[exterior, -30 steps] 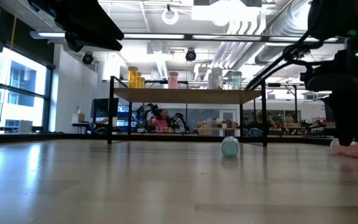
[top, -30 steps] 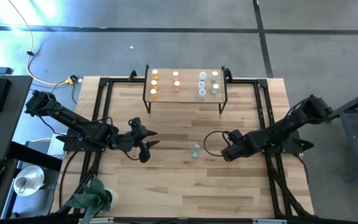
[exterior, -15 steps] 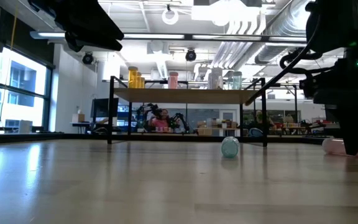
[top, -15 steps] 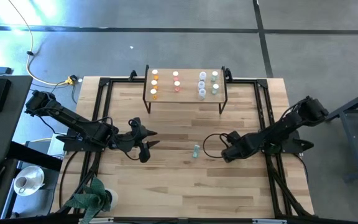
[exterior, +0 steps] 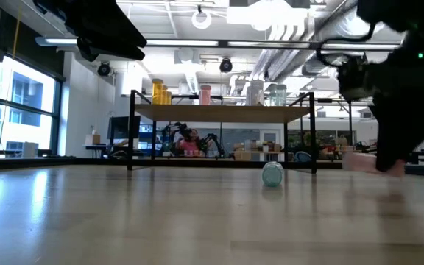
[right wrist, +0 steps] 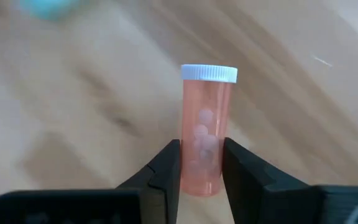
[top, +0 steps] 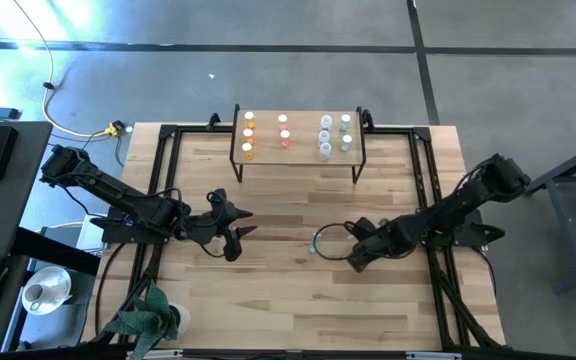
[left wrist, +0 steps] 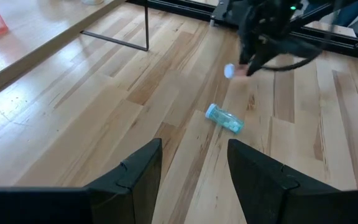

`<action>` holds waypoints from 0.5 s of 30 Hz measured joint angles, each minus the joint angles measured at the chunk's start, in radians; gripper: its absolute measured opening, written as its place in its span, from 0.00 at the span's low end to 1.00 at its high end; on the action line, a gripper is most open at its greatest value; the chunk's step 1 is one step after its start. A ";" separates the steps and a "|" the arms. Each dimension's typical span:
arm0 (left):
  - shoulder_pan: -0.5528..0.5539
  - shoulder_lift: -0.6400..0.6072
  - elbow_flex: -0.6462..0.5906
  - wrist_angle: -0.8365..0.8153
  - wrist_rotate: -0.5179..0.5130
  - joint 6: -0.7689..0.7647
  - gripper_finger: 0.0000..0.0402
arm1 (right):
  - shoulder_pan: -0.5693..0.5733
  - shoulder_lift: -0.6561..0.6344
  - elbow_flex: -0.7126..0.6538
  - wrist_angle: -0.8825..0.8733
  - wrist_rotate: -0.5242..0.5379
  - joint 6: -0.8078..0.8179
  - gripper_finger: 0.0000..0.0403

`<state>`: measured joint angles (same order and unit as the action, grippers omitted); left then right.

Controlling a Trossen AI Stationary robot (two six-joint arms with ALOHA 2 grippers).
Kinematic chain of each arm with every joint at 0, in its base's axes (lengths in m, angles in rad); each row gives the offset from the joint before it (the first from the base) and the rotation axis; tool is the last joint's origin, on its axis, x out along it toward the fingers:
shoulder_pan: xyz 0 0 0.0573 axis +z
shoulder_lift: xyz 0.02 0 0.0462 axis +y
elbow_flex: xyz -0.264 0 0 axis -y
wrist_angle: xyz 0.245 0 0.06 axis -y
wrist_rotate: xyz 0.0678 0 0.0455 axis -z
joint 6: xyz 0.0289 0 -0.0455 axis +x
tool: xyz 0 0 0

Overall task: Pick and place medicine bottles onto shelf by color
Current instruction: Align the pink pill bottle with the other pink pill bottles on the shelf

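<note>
High view: the shelf [top: 298, 143] stands at the table's [top: 268, 300] twelve o'clock edge, carrying medicine bottles sorted in columns: orange bottles [top: 248, 135] on its nine o'clock side, pink-red bottles [top: 284, 130] next, then pale blue-white bottles [top: 325, 137] and teal green bottles [top: 346, 132] toward three o'clock. A teal bottle [top: 315, 243] lies alone on the table near the centre. The right gripper [top: 353, 258] sits just at that bottle's four o'clock. The left gripper [top: 238, 228] waits on the nine o'clock half of the table, fingers spread apart.

Low view: the teal bottle [exterior: 272, 174] lies on its side on the tabletop in front of the shelf [exterior: 223, 112], whose board carries bottles in a row. The right gripper [exterior: 389, 158] hangs at three o'clock with something pale pink at its tip, raised off the wood.

Left wrist view: the left gripper's fingers [left wrist: 132, 177] stand parted with nothing between them. Ahead lies the teal bottle [left wrist: 224, 119], tipped over, and beyond it the right gripper [left wrist: 247, 65] with a white cap [left wrist: 229, 71] showing.

Right wrist view: the right gripper [right wrist: 201, 165] is clamped on a pink-red bottle [right wrist: 206, 137] with pills inside, white cap [right wrist: 209, 73] pointing away from the fingers.
</note>
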<state>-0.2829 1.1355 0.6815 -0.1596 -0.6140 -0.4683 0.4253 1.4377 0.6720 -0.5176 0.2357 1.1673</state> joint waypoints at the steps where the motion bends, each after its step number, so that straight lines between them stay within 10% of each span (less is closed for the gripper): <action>1: 0.000 0.000 0.000 0.000 0.000 0.000 0.43 | 0.009 -0.005 0.000 0.042 0.007 -0.025 0.22; 15: 0.000 0.000 0.000 0.001 0.000 0.000 0.43 | 0.023 -0.026 0.000 0.795 0.071 -0.643 0.22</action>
<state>-0.2828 1.1355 0.6819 -0.1589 -0.6144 -0.4683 0.4480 1.4113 0.6724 0.2770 0.3064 0.5248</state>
